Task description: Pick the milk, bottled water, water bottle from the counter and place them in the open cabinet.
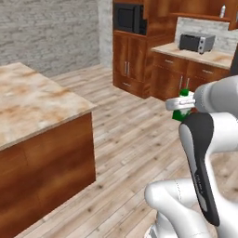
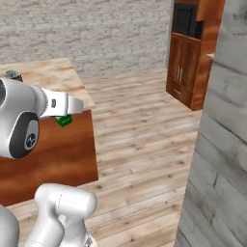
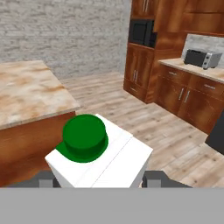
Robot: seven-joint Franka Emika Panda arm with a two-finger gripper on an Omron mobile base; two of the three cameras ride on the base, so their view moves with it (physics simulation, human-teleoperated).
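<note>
Milk sits between the gripper's two dark finger tips, off the counter and carried in the air over the plank floor; the jaws press on the carton's opposite corner edges, pinching it; in the hand view its white peaked top and round green cap fill the foreground; in the left base view a green-and-white corner of it shows beside the wrist. I judge the carton light but soft-walled, so a hard squeeze could dent it and a loose one let the smooth faces slip; the flat side panels below the peak are the right place to hold. A toaster oven stands on the far stone top.
</note>
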